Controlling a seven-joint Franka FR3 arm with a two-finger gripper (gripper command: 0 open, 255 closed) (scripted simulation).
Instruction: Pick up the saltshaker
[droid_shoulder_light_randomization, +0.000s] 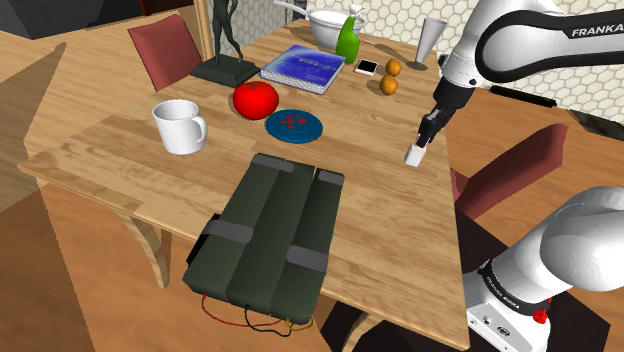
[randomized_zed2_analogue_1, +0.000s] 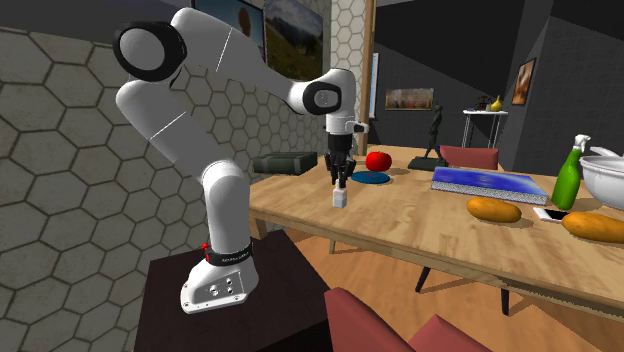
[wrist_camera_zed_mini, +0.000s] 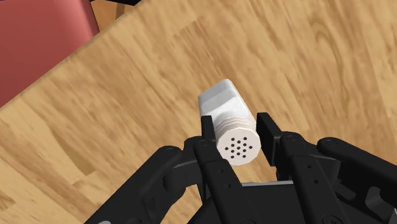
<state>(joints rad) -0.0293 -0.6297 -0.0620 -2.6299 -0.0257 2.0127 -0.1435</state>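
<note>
— Two fingers of the pincer pinch the white saltshaker at its holed cap, one on each side, its body pointing down at the wood.
— Where is it?
— Near the counter edge beside the red chair, well apart from the blue plate and the white mug. Whether its base touches the wood, I cannot tell.

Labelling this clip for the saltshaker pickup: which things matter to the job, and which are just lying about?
Job: saltshaker, hand shut on it.
Lying about: white mug, red tomato, blue plate, blue book, green bottle, dark bag.
</note>
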